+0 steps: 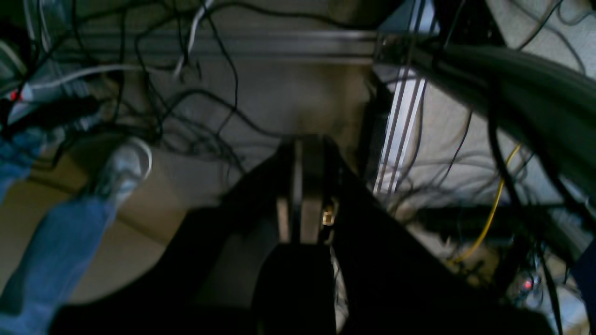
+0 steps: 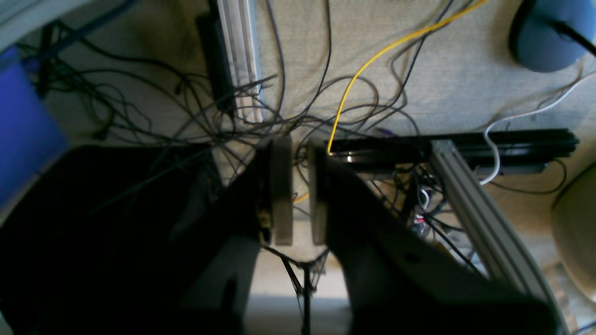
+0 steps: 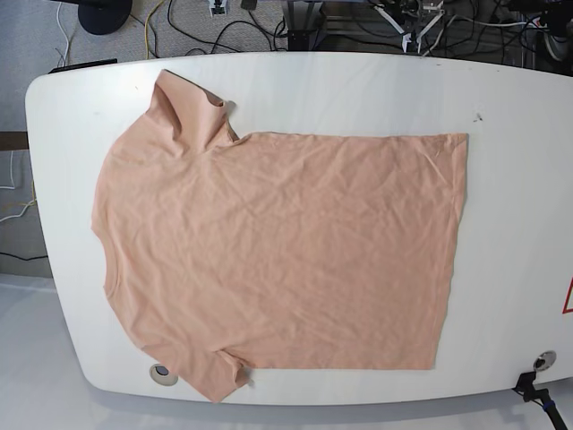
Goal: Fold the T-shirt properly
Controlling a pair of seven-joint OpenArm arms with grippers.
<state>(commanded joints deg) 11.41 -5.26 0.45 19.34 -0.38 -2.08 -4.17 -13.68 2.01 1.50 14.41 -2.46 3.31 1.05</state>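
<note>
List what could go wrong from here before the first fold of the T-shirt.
1. The T-shirt lies wrinkled, so creases may get folded in.
2. Its lower sleeve reaches the table edge and may slip off when pulled.
3. Neither gripper, left nor right, appears over the table; both face loose floor cables that might snag.

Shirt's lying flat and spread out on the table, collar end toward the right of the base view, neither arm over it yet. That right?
Not quite. The base view shows the T-shirt flat and spread on the table, but its collar and sleeves are toward the left; the straight hem is on the right. No arm is over it.
</note>
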